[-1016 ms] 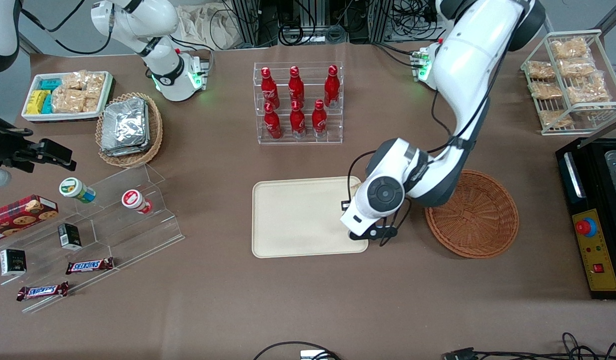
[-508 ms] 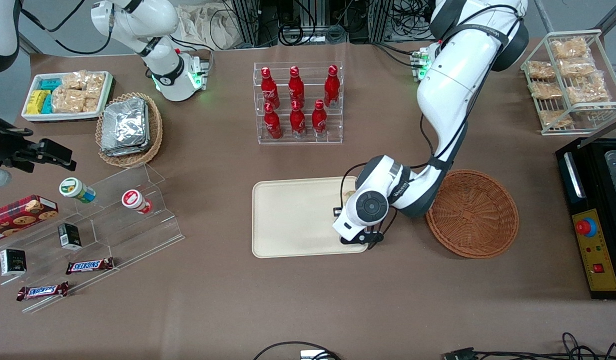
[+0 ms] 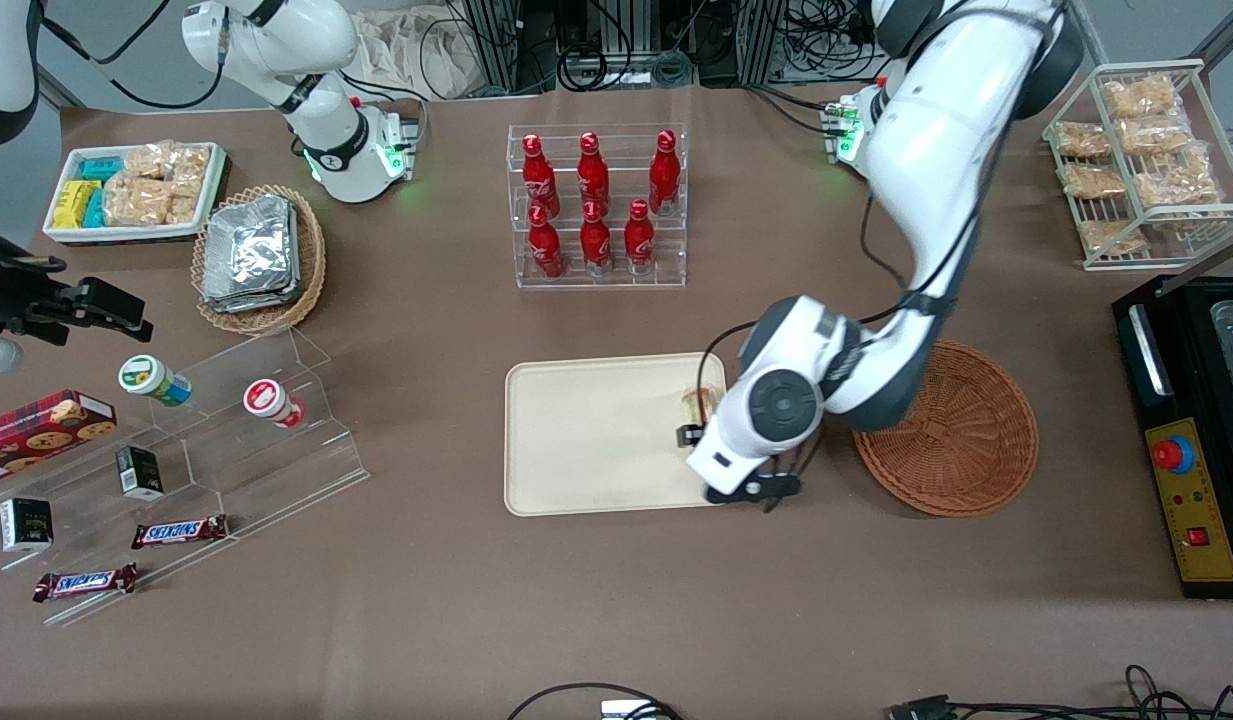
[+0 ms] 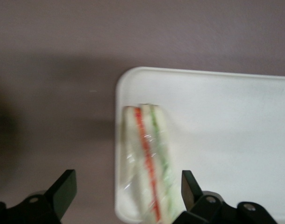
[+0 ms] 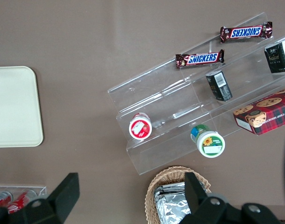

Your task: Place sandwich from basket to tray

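While the sandwich (image 4: 147, 163) lies on the tray (image 3: 586, 440), close against the rim nearest the basket (image 3: 961, 440), I see my gripper (image 4: 126, 196) poised above it with fingers (image 4: 63, 189) spread wide, touching nothing. It is a clear-wrapped wedge: pale bread, a red and a green stripe. The tray is smooth cream plastic with rounded corners; the woven reddish-brown basket sits at its 3 o'clock in the front view, part-hidden by my arm. Red bottles (image 3: 596, 205) in a clear rack stand at 12 o'clock.
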